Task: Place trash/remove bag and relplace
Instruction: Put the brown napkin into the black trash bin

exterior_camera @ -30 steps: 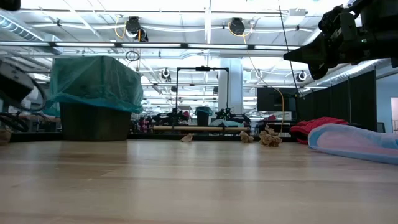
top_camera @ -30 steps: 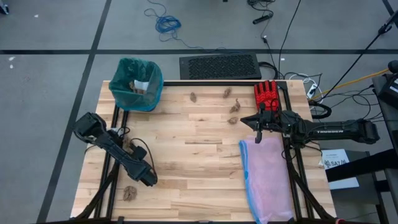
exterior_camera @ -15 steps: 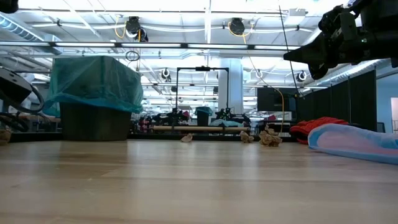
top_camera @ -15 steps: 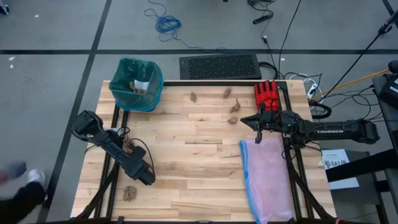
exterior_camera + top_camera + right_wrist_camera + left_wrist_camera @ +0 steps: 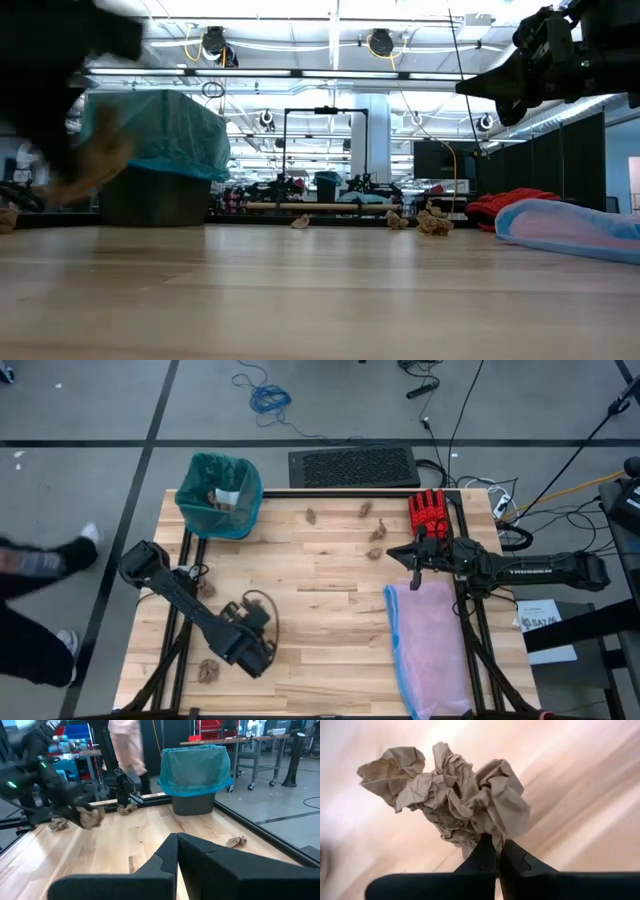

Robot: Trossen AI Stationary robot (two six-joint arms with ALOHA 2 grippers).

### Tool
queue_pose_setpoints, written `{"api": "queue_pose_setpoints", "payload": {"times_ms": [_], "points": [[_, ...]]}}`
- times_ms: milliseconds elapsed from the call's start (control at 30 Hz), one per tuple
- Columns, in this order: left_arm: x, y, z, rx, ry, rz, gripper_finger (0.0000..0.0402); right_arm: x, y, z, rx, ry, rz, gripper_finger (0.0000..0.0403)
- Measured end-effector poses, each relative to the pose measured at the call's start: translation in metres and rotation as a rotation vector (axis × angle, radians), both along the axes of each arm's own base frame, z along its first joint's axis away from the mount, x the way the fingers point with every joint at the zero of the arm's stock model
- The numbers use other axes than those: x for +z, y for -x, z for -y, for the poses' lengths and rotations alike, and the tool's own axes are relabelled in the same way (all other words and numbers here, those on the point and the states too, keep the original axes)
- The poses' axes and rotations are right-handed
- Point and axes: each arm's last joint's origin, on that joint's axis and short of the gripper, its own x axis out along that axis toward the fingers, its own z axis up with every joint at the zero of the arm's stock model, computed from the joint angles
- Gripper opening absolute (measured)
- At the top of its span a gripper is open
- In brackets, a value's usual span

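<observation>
Over the table's near-left part, the left gripper (image 5: 496,851) pinches a crumpled brown paper wad (image 5: 455,795), lifted off the wood. The teal-green bag (image 5: 219,493) lines the bin at the far-left corner. The right gripper (image 5: 416,566) waits pressed together above the pink bag (image 5: 430,645).

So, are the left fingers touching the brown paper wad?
Touching. The left wrist view shows the fingers shut together with the wad's lower edge pinched between them, with no gap.
</observation>
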Motion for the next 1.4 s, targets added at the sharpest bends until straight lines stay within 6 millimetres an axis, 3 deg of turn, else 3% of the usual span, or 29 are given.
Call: {"api": "queue_pose_setpoints", "payload": {"times_ms": [167,267,433,667,833,1067,1200,1400], "points": [[0.045,-0.029,-0.007,-0.105,-0.132,0.113,0.0002,0.001,0.0,0.0,0.0,0.001,0.008,0.0],[0.069,-0.043,-0.023,-0.126,-0.239,0.132,0.0001,0.001,0.0,0.0,0.0,0.001,0.008,0.0],[0.106,-0.058,-0.067,-0.082,-0.374,0.05,0.0001,-0.001,0.0,0.0,0.0,-0.002,-0.012,0.0],[0.149,-0.062,-0.136,-0.03,-0.45,-0.123,0.0,-0.002,0.0,0.0,0.0,-0.007,-0.016,0.0],[0.191,-0.049,-0.171,-0.019,-0.484,-0.089,0.0,-0.002,0.0,0.0,0.0,-0.014,-0.019,0.0],[0.24,-0.001,-0.207,0.125,-0.537,0.029,0.0,-0.005,0.0,0.0,-0.002,-0.051,-0.04,0.0],[0.252,0.022,-0.225,0.197,-0.511,0.047,0.0,-0.006,0.0,0.0,-0.002,-0.047,-0.049,0.0],[0.25,0.033,-0.256,0.209,-0.42,-0.029,0.0,-0.004,0.0,0.0,-0.001,-0.024,-0.039,0.0]]}}
